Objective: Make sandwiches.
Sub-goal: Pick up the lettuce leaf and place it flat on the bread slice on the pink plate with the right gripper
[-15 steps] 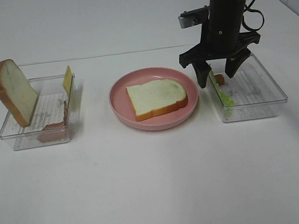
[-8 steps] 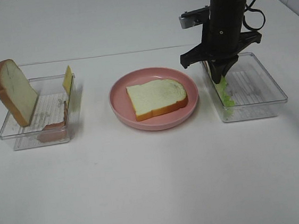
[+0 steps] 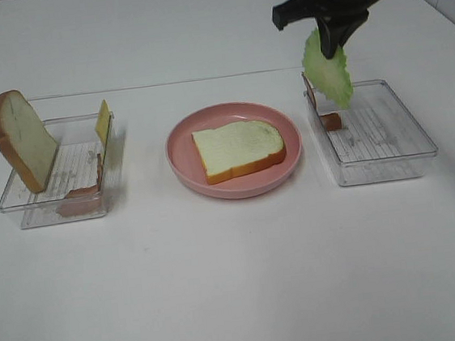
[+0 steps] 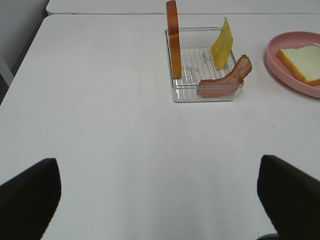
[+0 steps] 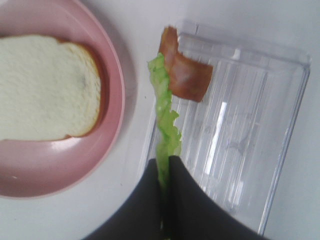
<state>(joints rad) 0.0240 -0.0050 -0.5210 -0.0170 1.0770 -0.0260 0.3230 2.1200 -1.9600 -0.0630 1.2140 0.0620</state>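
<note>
2 bread slices (image 3: 21, 139) (image 3: 237, 147), 2 bacon strips (image 3: 83, 192) (image 3: 332, 121), 1 cheese (image 3: 103, 121), 1 lettuce (image 3: 327, 69).

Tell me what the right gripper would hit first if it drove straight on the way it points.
Below the right gripper: probably the clear tray, near the bacon strip; the held lettuce leaf would touch first. Depth is unclear.

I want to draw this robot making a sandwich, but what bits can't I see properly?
- Left gripper: left wrist view, only two dark fingertips show; the bottom edge cuts the rest off.
- Lettuce leaf: right wrist view, seen edge-on; top pinched inside the right gripper.
- Bacon strip: exterior high view, partly behind the hanging leaf.
</note>
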